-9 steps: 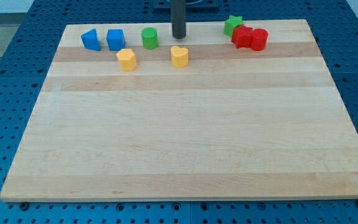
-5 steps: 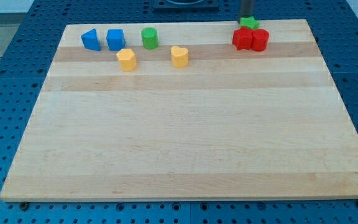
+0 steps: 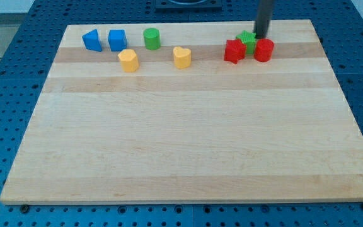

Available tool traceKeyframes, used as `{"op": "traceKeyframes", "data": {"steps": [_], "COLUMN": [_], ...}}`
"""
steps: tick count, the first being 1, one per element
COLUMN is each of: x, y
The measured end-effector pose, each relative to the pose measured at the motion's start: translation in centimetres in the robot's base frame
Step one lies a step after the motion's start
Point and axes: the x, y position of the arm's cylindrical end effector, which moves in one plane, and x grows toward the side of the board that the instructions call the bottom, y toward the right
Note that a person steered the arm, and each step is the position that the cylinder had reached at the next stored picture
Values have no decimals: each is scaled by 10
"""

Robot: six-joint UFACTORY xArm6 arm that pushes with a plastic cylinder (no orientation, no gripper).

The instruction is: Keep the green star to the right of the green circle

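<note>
Pale wooden board [image 3: 188, 139] on blue pegboard [image 3: 17, 75].

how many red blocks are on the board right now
2, both near the view's top right: one red block left of the green star, the other red block to its right. None seem hidden.

Green star [image 3: 249, 41], green circle [image 3: 151, 38], pale wooden board [image 3: 181, 139].
</note>
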Motion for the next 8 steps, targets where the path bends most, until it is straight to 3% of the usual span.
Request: {"op": "traceKeyframes", "data": {"steps": [1,2,4,8], "x": [23,32,34,22], "y": [11,-29,-92,-123]}}
